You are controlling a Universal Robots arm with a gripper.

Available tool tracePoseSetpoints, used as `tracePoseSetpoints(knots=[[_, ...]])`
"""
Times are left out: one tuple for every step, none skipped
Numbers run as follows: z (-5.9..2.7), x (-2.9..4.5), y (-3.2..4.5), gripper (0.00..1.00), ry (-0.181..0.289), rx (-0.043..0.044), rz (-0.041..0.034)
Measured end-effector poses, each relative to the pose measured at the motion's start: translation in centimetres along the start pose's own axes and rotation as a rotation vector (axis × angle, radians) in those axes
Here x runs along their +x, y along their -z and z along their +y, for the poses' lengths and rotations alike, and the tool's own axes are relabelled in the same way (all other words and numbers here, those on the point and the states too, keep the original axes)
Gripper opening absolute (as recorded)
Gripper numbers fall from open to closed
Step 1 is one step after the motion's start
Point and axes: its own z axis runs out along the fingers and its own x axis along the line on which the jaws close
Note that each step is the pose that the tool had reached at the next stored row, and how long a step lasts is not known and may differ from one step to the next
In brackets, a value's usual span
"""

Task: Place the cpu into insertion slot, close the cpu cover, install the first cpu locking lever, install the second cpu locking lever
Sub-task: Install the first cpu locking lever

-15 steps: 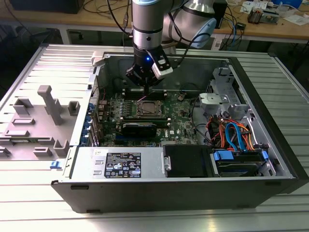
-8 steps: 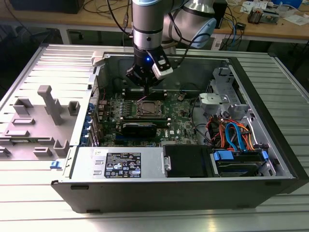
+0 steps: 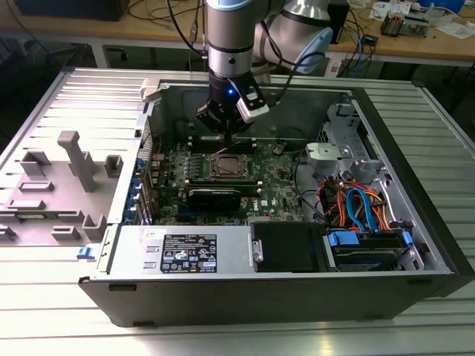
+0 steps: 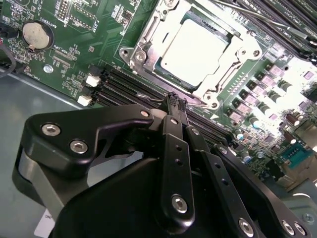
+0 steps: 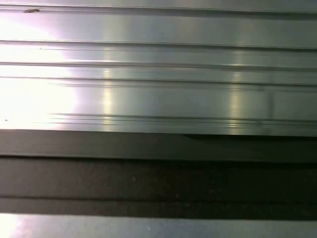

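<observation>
The cpu (image 4: 197,47) lies flat in the insertion slot (image 4: 168,73), its pale metal top facing up and sitting square within the dark rim; the cpu cover (image 4: 233,54) appears folded down around it, its silver frame bordering the chip on all sides with the chip showing through the central cut-out; so, as I judge it, the placing is done and the cover is closed. A thin wire lever (image 4: 148,97) runs along the side of the socket nearest the gripper, and whether it is latched under its hook cannot be told; the lever work seems to be what remains or is in hand.

The gripper (image 4: 176,100) hangs just beside that edge of the socket, over the black memory slots (image 4: 119,87); in the second wrist view its fingers come together to a narrow tip with no gap between them, so it looks closed and holds nothing that I can make out; whether the tip touches the lever is unclear.

In the exterior view the gripper (image 3: 226,133) stands inside the open computer case (image 3: 415,178), just behind the socket on the green motherboard (image 3: 274,182); a coin battery (image 4: 35,33) sits well apart from the socket; the case rests on a ribbed metal tabletop (image 3: 44,297), with grey fixture blocks (image 3: 74,159) toward the exterior view's left.
</observation>
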Motion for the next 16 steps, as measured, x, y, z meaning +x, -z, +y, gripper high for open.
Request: tracePoseSetpoints(knots=[[0.0,-0.17,-0.09,0.11,0.0,0.0,-0.0001],[-0.01,-0.29,-0.16,0.11,0.0,-0.0001,0.0],[-0.01,-0.39,-0.2,0.11,0.0,0.0,0.0],[-0.01,-0.46,-0.24,0.11,0.0,0.0,0.0],[-0.01,-0.6,-0.29,0.11,0.0,0.0001,0.0],[-0.02,-0.75,-0.33,0.11,0.0,0.0,0.0],[-0.02,-0.84,-0.36,0.11,0.0,0.0,-0.0001],[-0.02,-0.9,-0.39,0.11,0.0,0.0,0.0],[-0.02,-1.03,-0.44,0.11,0.0,0.0,0.0],[-0.02,-1.12,-0.49,0.11,0.0,-0.0001,-0.0001],[-0.03,-1.2,-0.53,0.11,0.0,-0.0001,-0.0001],[-0.03,-1.32,-0.6,0.11,0.0,-0.0001,-0.0001],[-0.03,-1.35,-0.65,0.11,0.0,0.0,-0.0001],[-0.02,-1.38,-0.71,0.11,0.0,0.0,-0.0001],[-0.02,-1.41,-0.79,0.11,0.0,0.0,0.0],[-0.02,-1.46,-0.86,0.11,0.0,0.0,-0.0001]])
